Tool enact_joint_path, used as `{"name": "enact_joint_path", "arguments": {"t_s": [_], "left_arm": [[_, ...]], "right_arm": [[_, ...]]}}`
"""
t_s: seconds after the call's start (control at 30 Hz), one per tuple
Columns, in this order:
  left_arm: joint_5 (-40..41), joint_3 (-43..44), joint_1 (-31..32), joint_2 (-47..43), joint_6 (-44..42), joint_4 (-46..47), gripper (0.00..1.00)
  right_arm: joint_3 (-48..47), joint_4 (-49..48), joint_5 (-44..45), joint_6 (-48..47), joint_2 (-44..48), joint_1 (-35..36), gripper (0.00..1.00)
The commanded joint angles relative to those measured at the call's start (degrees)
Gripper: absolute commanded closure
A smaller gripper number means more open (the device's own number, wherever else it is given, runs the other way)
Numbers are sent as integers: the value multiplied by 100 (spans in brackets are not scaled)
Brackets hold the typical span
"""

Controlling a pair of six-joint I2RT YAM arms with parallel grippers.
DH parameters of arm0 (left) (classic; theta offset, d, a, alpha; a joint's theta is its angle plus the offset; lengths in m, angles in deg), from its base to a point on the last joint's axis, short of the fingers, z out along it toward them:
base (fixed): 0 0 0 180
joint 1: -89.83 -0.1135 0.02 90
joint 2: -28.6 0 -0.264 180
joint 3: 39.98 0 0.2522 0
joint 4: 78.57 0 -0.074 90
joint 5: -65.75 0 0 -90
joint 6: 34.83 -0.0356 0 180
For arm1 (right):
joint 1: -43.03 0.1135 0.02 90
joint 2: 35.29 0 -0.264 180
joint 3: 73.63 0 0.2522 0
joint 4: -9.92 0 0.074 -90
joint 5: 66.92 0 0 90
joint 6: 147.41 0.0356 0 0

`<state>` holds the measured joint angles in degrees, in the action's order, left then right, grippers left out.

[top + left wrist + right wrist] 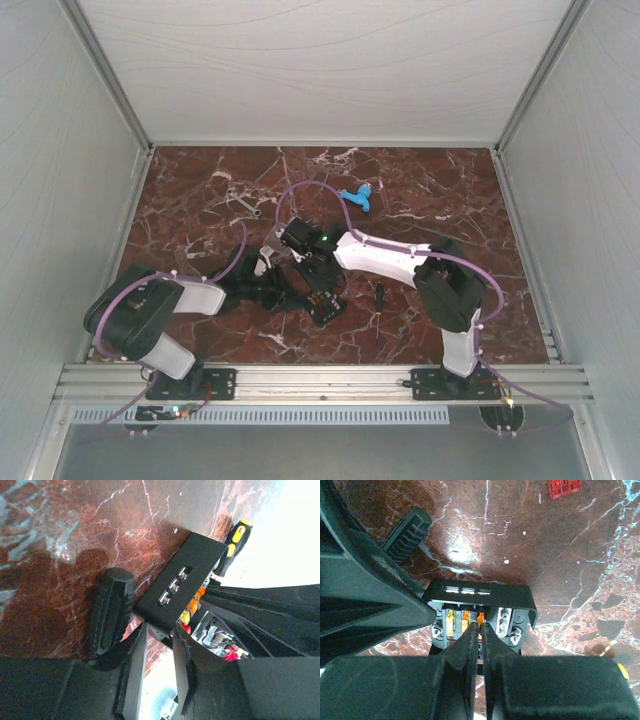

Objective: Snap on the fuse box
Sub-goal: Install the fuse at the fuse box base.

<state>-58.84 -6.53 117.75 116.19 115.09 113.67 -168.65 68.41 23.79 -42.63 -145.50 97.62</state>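
The fuse box is a small black tray with a slotted black top edge, and orange fuses stand in its row of slots. It lies mid-table between the two arms. My right gripper comes down on it from above, its fingers pinched together on one orange fuse that sits in a slot. My left gripper holds the box from the side, its fingertips clamped on the near edge. I see a clear lid.
A black ribbed screwdriver handle lies right beside the box. A yellow-and-black screwdriver lies past its far end. A loose red fuse lies on the marble further off. A blue plastic piece and a metal tool lie further back.
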Motion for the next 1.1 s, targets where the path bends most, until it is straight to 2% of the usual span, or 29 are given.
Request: {"name": "enact_joint_path", "arguments": {"t_s": [0.0, 0.17, 0.43, 0.7, 1.07], "left_arm": [[31, 143, 38, -93, -59, 116, 73], [40, 150, 38, -95, -59, 106, 73], [43, 167, 33, -86, -64, 89, 73], [24, 192, 38, -60, -73, 81, 73], [27, 203, 38, -33, -68, 83, 73]], "right_arm": [[292, -105, 77, -16, 251, 112, 95], [207, -67, 108, 30, 632, 105, 89], [206, 5, 109, 93, 489, 92, 86], [212, -120, 18, 137, 287, 93, 90], [242, -13, 31, 167, 2, 77, 100]]}}
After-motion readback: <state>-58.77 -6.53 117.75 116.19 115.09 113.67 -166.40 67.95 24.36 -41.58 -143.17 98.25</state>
